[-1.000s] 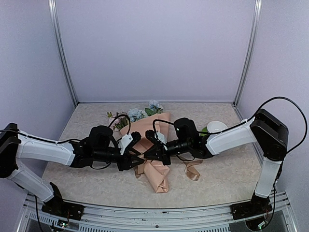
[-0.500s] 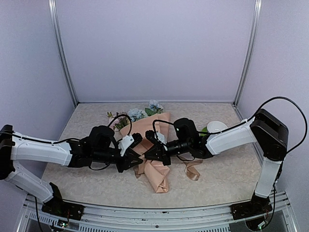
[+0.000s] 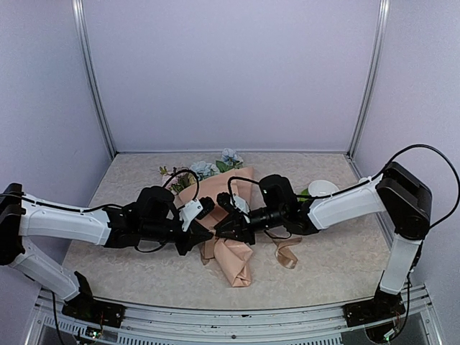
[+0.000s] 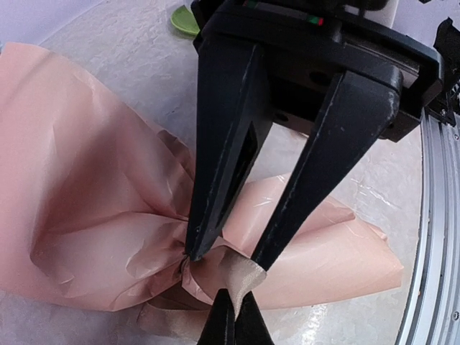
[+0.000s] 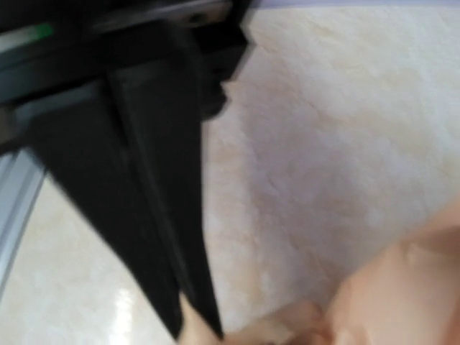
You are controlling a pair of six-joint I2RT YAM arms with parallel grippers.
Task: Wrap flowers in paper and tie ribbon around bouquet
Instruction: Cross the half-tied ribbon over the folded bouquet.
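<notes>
The bouquet [image 3: 228, 215] lies mid-table, its peach paper [image 4: 86, 180] pinched into a waist, and the flowers [image 3: 208, 167] show at its far end. Both grippers meet at that waist. My left gripper [image 4: 233, 313] is shut on a short beige fold of the ribbon [image 4: 243, 277]. Facing it, my right gripper [image 4: 226, 259] has its fingers spread apart, one tip on the paper, the other touching the ribbon fold. More ribbon [image 3: 287, 253] loops on the table to the right. The right wrist view is blurred: it shows the left gripper [image 5: 195, 327], not its own fingers.
A white round dish [image 3: 323, 188] with a green leaf [image 3: 305, 192] beside it sits behind the right arm. The paper's pointed tail [image 3: 238, 272] reaches toward the near edge. Pale lavender walls enclose the table on three sides.
My left gripper has shut on the ribbon fold. The right gripper's fingers have parted from shut. Both arms have hardly shifted.
</notes>
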